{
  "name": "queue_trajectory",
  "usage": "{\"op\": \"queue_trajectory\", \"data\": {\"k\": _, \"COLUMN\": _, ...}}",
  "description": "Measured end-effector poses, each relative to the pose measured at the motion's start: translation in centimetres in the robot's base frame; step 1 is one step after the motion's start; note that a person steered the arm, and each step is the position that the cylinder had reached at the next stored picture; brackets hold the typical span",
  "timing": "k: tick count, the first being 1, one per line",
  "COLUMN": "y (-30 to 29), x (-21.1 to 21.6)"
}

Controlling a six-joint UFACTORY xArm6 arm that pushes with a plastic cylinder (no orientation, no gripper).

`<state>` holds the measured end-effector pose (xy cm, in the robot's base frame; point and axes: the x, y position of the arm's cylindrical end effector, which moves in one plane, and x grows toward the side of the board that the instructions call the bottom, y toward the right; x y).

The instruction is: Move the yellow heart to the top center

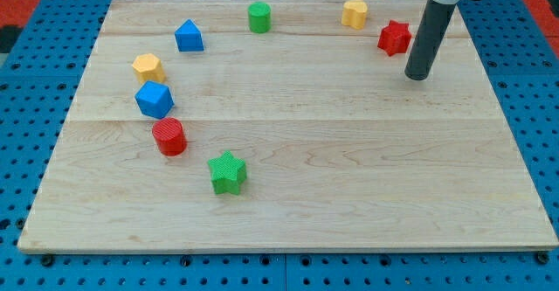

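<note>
The yellow heart (355, 14) sits near the surface's (349, 177) top edge, toward the view's right. My tip (417, 77) rests just beside the red star (395, 38), lower right. There is no gripper here.

My tip (417, 75) sits just below-right of the red star (395, 38).
</note>
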<state>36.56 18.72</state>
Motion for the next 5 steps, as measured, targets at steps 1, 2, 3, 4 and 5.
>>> {"op": "queue_trajectory", "data": {"k": 1, "y": 2.9, "x": 0.6}}
{"op": "queue_trajectory", "data": {"k": 2, "y": 4.8, "x": 0.8}}
{"op": "queue_trajectory", "data": {"k": 3, "y": 4.8, "x": 0.5}}
{"op": "queue_trajectory", "data": {"k": 4, "y": 4.1, "x": -9.1}}
{"op": "queue_trajectory", "data": {"k": 5, "y": 2.9, "x": -13.1}}
